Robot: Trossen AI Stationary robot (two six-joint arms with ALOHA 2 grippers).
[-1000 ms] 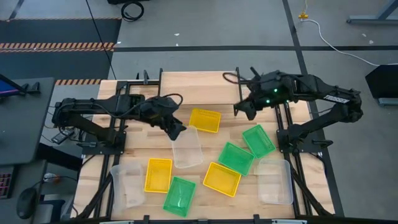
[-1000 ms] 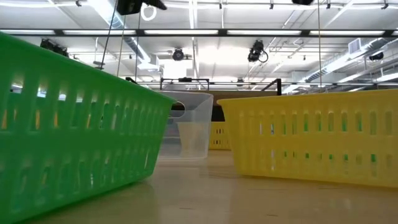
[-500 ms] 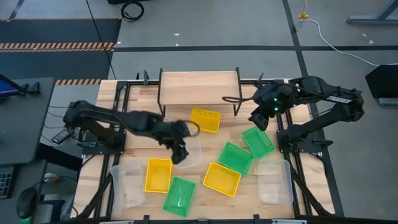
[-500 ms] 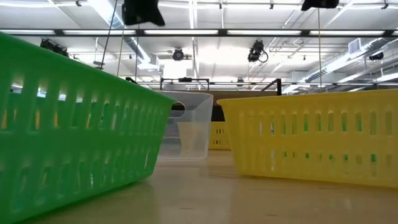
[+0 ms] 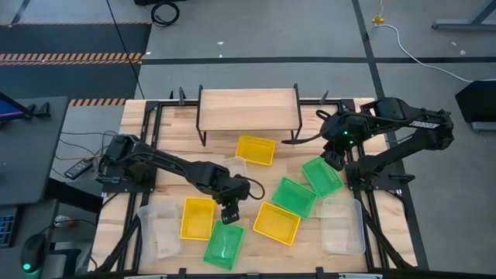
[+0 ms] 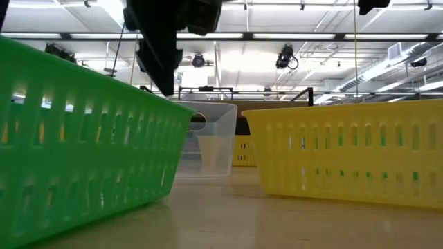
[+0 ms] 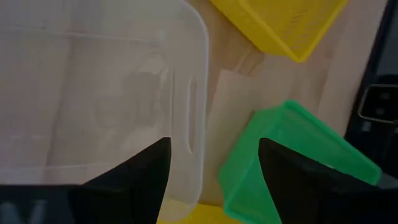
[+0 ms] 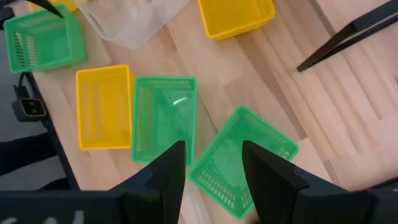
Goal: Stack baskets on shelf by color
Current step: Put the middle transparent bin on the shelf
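Note:
The shelf (image 5: pixel 248 108) stands at the table's far edge. Baskets lie scattered in front of it: yellow ones (image 5: pixel 256 149), (image 5: pixel 198 217), (image 5: pixel 277 222), green ones (image 5: pixel 223 244), (image 5: pixel 293 196), (image 5: pixel 322 176), and clear ones (image 5: pixel 159 227), (image 5: pixel 343 225). A third clear basket (image 7: pixel 93 93) lies mid-table, mostly under my left arm. My left gripper (image 7: pixel 211 180) hangs open above it, pointing steeply down, its fingers either side of one end rim with a slot handle (image 7: pixel 191 118). My right gripper (image 8: pixel 214 180) is open, high above the rightmost green basket (image 8: pixel 242 162).
The low view shows a green basket (image 6: pixel 83 152) and a yellow one (image 6: pixel 346 152) close to the near edge, with the clear basket (image 6: pixel 208 138) behind them. Black frame rails run along both table sides. Bare wood lies between the shelf and the baskets.
My left gripper has swung from beside the far yellow basket toward the table's near edge and come down over the middle clear basket's near end, tipping steeply downward. My right gripper has drifted toward the right edge and tipped further down. No basket has moved.

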